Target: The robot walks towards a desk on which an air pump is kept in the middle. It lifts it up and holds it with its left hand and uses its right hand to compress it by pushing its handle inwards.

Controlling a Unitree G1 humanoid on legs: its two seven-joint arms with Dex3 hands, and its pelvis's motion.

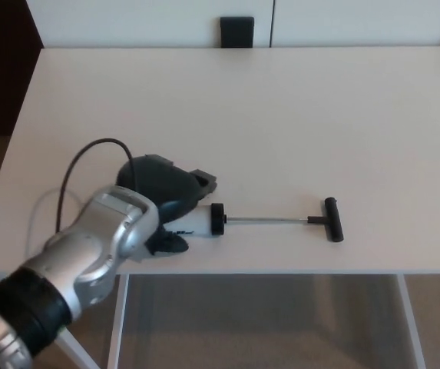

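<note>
Much of the air pump is covered from where I stand: the left hand lies over its pale barrel, and only a short stretch of that barrel shows beside the black end cap. The hand's dark shell hides the fingers' undersides, so whether they are truly clamped around the barrel or only laid on it I cannot tell. The pump lies flat on the white desk, near the front edge and a little left of the middle, with its thin metal rod drawn out to the right and ending in the black T-handle, which stands well apart from the hand. The silver forearm comes in from the lower left and is cut off at the corner; a thin black cable loops above the wrist. No writing or brand mark can be read on the pump or arm. At the far edge of the desk a dark square shape shows, its lower part hidden behind the desk. The right hand does not show.
</note>
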